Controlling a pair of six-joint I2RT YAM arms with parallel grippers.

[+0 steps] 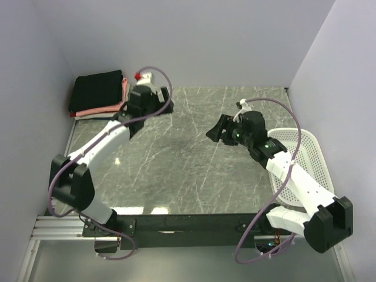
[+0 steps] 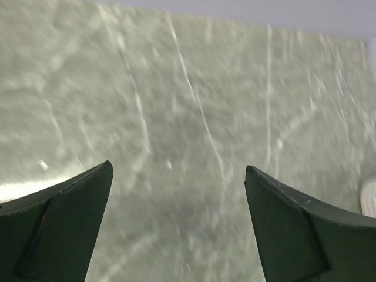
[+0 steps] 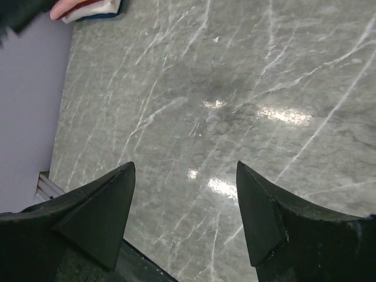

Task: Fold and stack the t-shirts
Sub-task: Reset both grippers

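Folded t-shirts lie in a stack [image 1: 98, 93] at the table's far left corner, a black one [image 1: 97, 89] on top, salmon-pink [image 1: 97, 110] and white edges below it. A corner of the stack shows in the right wrist view [image 3: 88, 9]. My left gripper [image 1: 166, 104] is open and empty, just right of the stack, over bare table [image 2: 178, 169]. My right gripper [image 1: 215, 131] is open and empty above the middle of the table [image 3: 185, 167].
A white plastic mesh basket [image 1: 305, 147] stands at the table's right edge under my right arm. Grey walls close in the back and both sides. The marbled grey tabletop [image 1: 176, 164] lies between the arms.
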